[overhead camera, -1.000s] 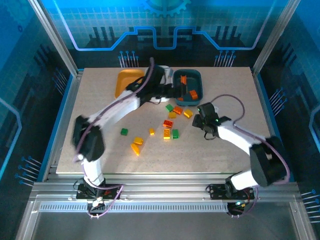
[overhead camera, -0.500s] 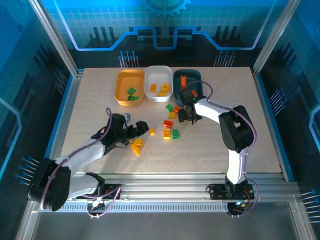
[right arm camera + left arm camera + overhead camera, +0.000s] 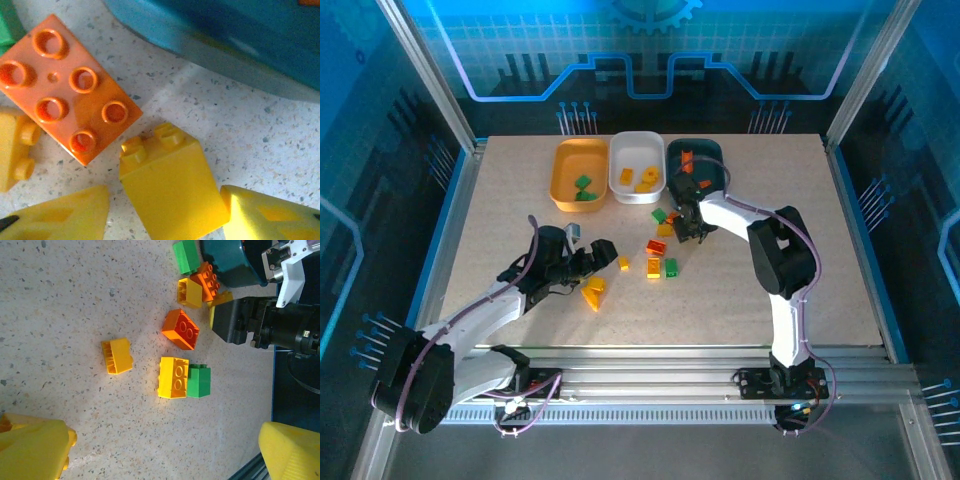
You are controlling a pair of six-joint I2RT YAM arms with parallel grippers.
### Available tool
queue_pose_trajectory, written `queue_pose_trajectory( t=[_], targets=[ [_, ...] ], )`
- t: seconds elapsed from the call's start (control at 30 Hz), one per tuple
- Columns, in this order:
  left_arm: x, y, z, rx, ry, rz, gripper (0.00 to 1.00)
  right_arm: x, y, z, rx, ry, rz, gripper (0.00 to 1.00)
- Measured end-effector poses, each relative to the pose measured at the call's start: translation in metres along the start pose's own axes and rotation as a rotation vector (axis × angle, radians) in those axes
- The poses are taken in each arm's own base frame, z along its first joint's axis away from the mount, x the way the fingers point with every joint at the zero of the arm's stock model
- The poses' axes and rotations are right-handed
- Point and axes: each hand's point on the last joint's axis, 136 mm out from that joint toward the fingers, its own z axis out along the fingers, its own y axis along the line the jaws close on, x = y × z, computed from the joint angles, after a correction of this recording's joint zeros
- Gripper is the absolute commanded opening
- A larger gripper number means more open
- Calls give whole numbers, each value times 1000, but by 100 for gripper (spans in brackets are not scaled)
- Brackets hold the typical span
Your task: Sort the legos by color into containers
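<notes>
- The left gripper (image 3: 598, 254) hangs well nearer than the white tray (image 3: 635, 148) and to its left, jaws spread wide with nothing between them.
- Two yellow legos (image 3: 592, 291) lie just beside that gripper, on the side away from the white tray.
- Nearer than the white tray, loose legos lie on the table (image 3: 770, 300): a small yellow lego (image 3: 624, 263), then a yellow block (image 3: 653, 268) touching a green block (image 3: 671, 267).
- The right gripper (image 3: 686, 228) sits low, off the white tray's near right corner. Its jaws stand half-wide astride a yellow brick (image 3: 170, 185). One finger (image 3: 270, 215) touches the brick; the other is just clear of it.
- An orange brick (image 3: 70, 90) lies just beside the yellow brick.
- The orange tray (image 3: 575, 158), left of the white tray, holds green legos (image 3: 583, 188). The white tray holds yellow pieces (image 3: 645, 178). The teal tray (image 3: 705, 148), on its right, holds orange pieces (image 3: 686, 160).
</notes>
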Motion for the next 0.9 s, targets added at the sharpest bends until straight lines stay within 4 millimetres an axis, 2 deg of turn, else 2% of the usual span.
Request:
queue_pose_trajectory(
  t=[0.07, 0.2, 0.37, 0.47, 0.57, 0.67, 0.73, 0.8, 0.9],
  targets=[
    [1, 2, 0, -7, 4, -4, 99, -1, 0, 0, -1, -3, -13, 42],
    [-1, 4, -2, -13, 0, -9, 99, -3, 1, 0, -6, -14, -14, 35],
    [-2, 4, -6, -24, 2, -10, 99, 1, 0, -6, -12, -31, -1, 32],
    [-4, 1, -10, -26, -4, 1, 99, 7, -3, -22, -21, -53, 22, 33],
    [-7, 5, -15, -52, -20, -5, 99, 2, -3, -55, -54, -123, 51, 34],
    [-9, 22, -19, -125, -39, -32, 99, -18, 1, -89, -103, -221, 84, 35],
    [-9, 35, -21, -182, -47, -55, 99, -40, 4, -104, -130, -272, 105, 35],
    [-8, 45, -22, -222, -47, -84, 99, -70, 9, -109, -152, -310, 121, 35],
    [-3, 54, -22, -258, -33, -121, 99, -120, 23, -103, -185, -359, 131, 35]
  ],
)
